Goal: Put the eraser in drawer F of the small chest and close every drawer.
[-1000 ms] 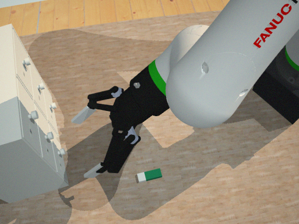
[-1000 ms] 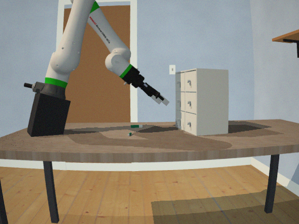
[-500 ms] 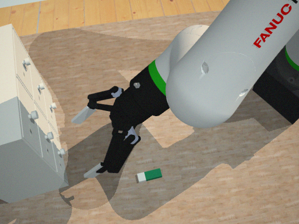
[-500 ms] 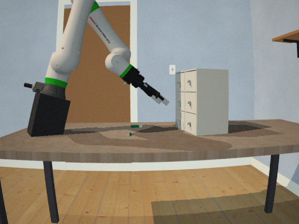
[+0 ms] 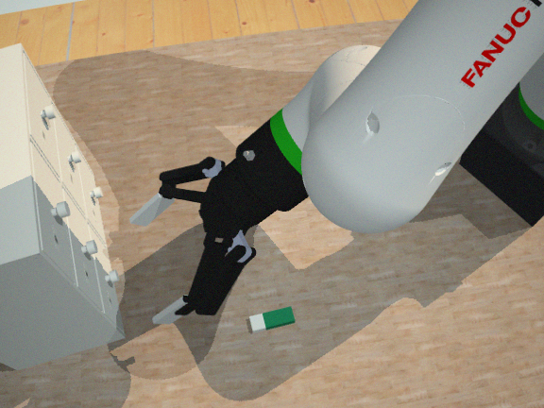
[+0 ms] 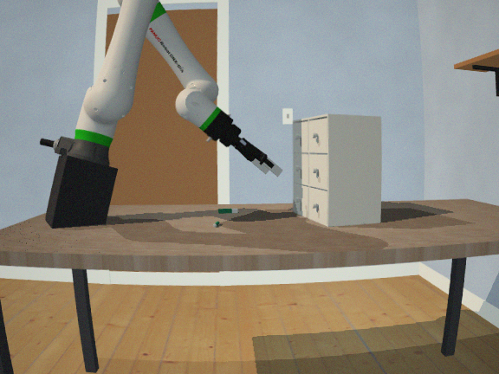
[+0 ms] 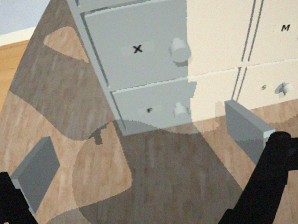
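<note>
Both fingers of my pincer (image 5: pixel 152 265) (image 6: pixel 268 168) (image 7: pixel 147 145) stand wide apart, and with the green-and-white eraser (image 5: pixel 272 319) (image 6: pixel 228 211) lying on the table (image 5: pixel 378 359) (image 6: pixel 260 260), I should centre low on drawer F's knob (image 7: pixel 180 110) and draw it gently, under half out.
</note>
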Available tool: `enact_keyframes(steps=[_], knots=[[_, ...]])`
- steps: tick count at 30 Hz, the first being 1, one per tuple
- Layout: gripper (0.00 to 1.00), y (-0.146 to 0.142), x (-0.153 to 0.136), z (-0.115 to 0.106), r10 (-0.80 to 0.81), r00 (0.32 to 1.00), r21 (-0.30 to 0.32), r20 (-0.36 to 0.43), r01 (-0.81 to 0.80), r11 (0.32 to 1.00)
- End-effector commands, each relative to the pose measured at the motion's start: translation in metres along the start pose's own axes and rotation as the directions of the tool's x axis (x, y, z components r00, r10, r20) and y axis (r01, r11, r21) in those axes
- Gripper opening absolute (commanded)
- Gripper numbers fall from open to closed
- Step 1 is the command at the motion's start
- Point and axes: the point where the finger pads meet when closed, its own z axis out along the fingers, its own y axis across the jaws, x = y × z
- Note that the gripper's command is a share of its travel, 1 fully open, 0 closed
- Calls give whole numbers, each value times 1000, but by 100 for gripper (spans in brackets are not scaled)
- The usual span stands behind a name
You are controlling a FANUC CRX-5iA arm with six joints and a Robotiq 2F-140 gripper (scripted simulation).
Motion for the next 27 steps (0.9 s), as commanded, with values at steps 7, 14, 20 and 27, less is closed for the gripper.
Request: enact_keyframes(steps=[7,14,20,27], knots=[[100,0,0,0,0,1000,0,0,0,1000],[100,0,6,-5,0,1000,0,0,0,1000],[100,0,10,-8,0,1000,0,0,0,1000],[100,-2,12,-9,1,1000,5,2,-1,1000]])
